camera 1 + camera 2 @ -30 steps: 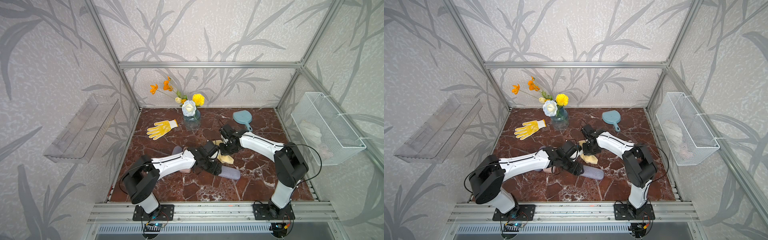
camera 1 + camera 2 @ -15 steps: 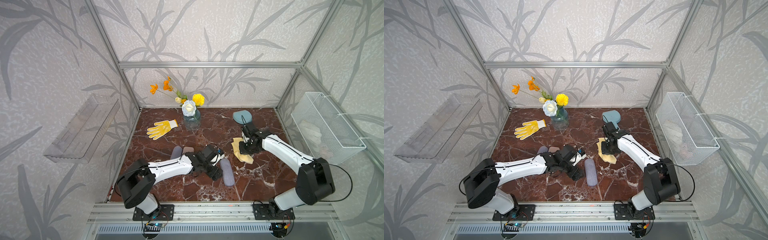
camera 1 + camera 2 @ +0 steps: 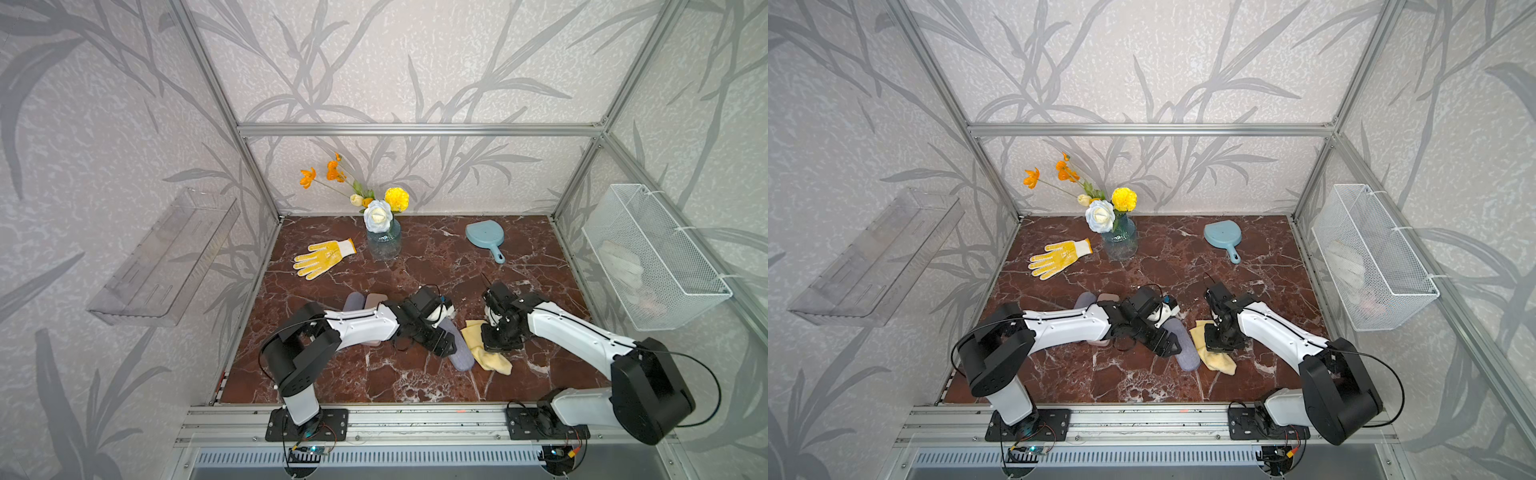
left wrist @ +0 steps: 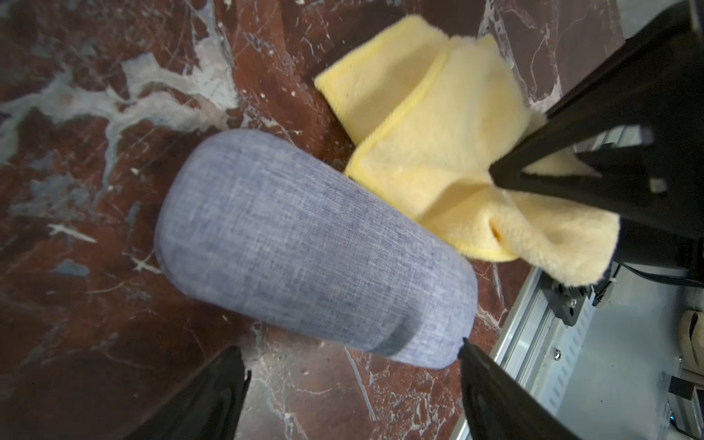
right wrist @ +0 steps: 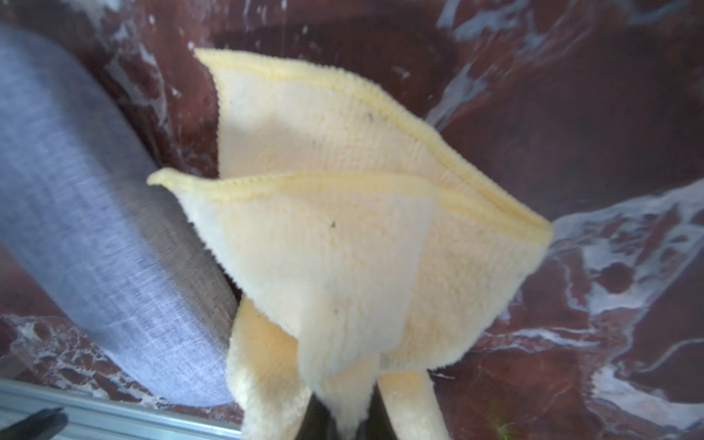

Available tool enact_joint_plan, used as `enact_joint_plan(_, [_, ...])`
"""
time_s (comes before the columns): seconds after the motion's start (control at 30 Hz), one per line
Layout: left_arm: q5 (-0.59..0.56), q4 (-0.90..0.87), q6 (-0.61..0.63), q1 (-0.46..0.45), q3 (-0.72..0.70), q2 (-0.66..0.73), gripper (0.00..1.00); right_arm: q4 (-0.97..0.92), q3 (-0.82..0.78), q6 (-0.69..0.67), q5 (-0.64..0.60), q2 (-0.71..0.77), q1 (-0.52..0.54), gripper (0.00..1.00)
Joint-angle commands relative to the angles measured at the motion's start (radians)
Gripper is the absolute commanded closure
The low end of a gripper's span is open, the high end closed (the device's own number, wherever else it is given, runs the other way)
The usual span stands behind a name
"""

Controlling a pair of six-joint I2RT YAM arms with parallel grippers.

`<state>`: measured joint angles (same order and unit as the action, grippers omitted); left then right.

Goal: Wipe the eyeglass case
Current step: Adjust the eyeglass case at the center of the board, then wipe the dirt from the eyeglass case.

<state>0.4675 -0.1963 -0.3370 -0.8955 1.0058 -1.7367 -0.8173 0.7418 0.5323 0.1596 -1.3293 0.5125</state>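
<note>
**Right gripper [image 3: 496,341] pinches the cloth [image 3: 492,360] beside an unheld eyeglass case [image 3: 460,354]**

In both top views the right gripper is closed on a bunch of the yellow cloth, whose free end trails over the marble table [image 3: 374,374] toward the near edge. The grey eyeglass case lies flat in the near middle of the table, just left of the cloth. Its long axis runs from far-left to near-right. The left gripper [image 3: 442,347] sits low at the case's left flank. Contact cannot be told from up here.

In the left wrist view the left gripper [image 4: 352,354] stands spread, both fingers on the same long side of the case. Bare marble shows beside one finger, so nothing is clamped. The cloth [image 4: 438,152] leans against the case's right side.

In the right wrist view the cloth [image 5: 362,247] fans out from the shut jaws of the right gripper [image 5: 343,423]. One corner reaches the flank of the case [image 5: 95,228].

The likeliest trouble is the case sliding. With the left gripper open, a sideways stroke of the cloth would probably push the case leftward across the smooth marble rather than rub it. The cloth is held only by a small bunch, so a hard drag could pull it free or fold it under. The two grippers are also close together, so a long stroke to the left risks a knock between them.
</note>
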Motion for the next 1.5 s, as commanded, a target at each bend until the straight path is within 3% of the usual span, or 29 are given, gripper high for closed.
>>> enact_joint_plan(0.0, [0.027, -0.026, 0.016, 0.008, 0.067, -0.03, 0.12, -0.02, -0.018, 0.054, 0.062, 0.026, 0.034, 1.0])
enact_joint_plan(0.33, [-0.041, -0.151, 0.057, 0.01, 0.052, -0.007, 0.12, 0.039, -0.018, 0.096, 0.141, -0.006, 0.07, 1.0])
enact_joint_plan(0.67, [-0.129, -0.151, -0.002, -0.029, -0.039, 0.109, 0.12, 0.064, -0.026, 0.184, 0.225, 0.002, 0.158, 1.0])
enact_joint_plan(0.87, [-0.172, -0.126, 0.06, -0.046, -0.082, 0.138, 0.12, 0.093, 0.008, 0.194, 0.246, -0.051, 0.198, 1.0])
enact_joint_plan(1.07, [-0.275, -0.051, 0.231, -0.06, -0.135, 0.166, 0.12, -0.063, 0.016, 0.122, 0.169, 0.022, 0.174, 1.0])
enact_joint_plan(1.23, [-0.287, 0.063, 0.307, -0.081, -0.217, 0.209, 0.13, -0.234, -0.01, 0.049, 0.095, 0.16, 0.053, 1.0])
enact_joint_plan(1.3, [-0.281, 0.133, 0.325, -0.102, -0.256, 0.243, 0.12, -0.23, -0.019, 0.043, 0.116, 0.196, -0.005, 1.0])
enact_joint_plan(1.47, [-0.293, 0.141, 0.371, -0.141, -0.247, 0.221, 0.12, -0.229, 0.1, 0.054, -0.024, 0.197, -0.011, 1.0])
